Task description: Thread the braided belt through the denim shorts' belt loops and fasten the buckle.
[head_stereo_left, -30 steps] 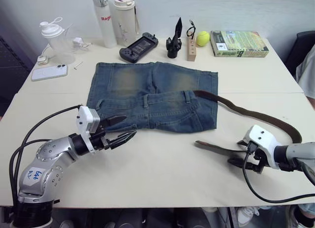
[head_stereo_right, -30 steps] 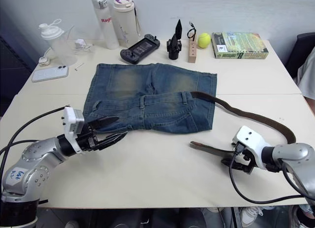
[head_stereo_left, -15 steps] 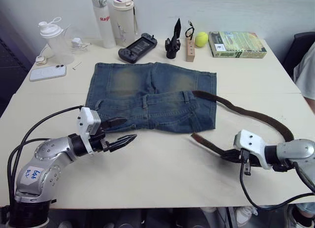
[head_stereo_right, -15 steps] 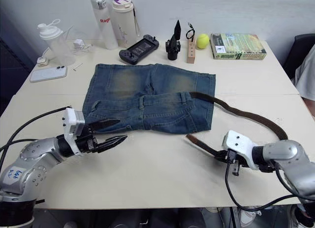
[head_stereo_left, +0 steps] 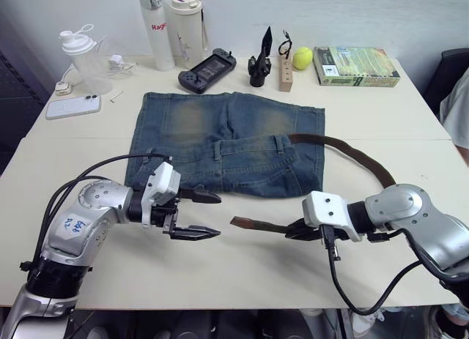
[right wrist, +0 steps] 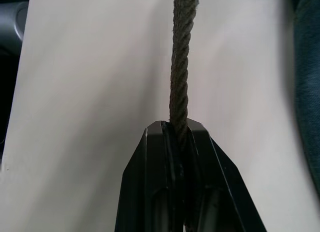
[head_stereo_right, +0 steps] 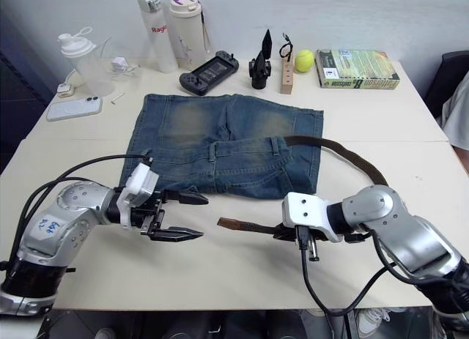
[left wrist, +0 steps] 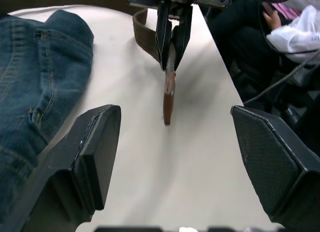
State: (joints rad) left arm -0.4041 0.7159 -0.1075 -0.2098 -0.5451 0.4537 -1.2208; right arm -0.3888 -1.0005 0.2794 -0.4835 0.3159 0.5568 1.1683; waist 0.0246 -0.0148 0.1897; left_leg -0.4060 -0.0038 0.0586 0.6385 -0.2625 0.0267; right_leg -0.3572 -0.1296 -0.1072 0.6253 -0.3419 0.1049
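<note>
Belt point(head_stereo_left: 352, 150): long braided strap, one end tucked under the waistband at the right side of the shorts point(head_stereo_left: 227, 138), then arcing out over the bare table point(head_stereo_left: 242, 269) to the right and curling back toward the front edge; smooth leather tip point(head_stereo_left: 248, 223) held up off the table in front of the shorts. Right gripper point(head_stereo_left: 299, 229) pinching the strap a little behind that tip, fingers closed flat on the braid edge-on per the right wrist view. Left gripper point(head_stereo_left: 199, 214) spread wide, empty, hovering just beside the shorts' near left corner with the tip pointing at it across a short gap. Buckle not identifiable from here. Belt loops point(head_stereo_left: 218, 150) visible as short denim tabs on the folded waistband, one near the middle, another point(head_stereo_left: 279, 143) close to where the strap goes in. Handling judgement: light, floppy along its length, so sags and trails rather than pushes; woven surface grippy, unlikely to slip in rubber pads; leather tip stiffer, the only part rigid enough to poke through a loop. Best hold close behind the tip, short overhang, flat side parallel to the waistband. Denim soft and limp too, likely to bunch and drag when the strap pulls through, so pinning or lifting the loop with the free left gripper looks necessary. Risk: long trailing bend snagging on the right arm cable. Clutter along the far table edge (bottles point(head_stereo_left: 150, 28), game controller point(head_stereo_left: 207, 69), tennis ball point(head_stereo_left: 301, 58), book point(head_stereo_left: 356, 65), phone point(head_stereo_left: 72, 106)) well apart, no interference
</note>
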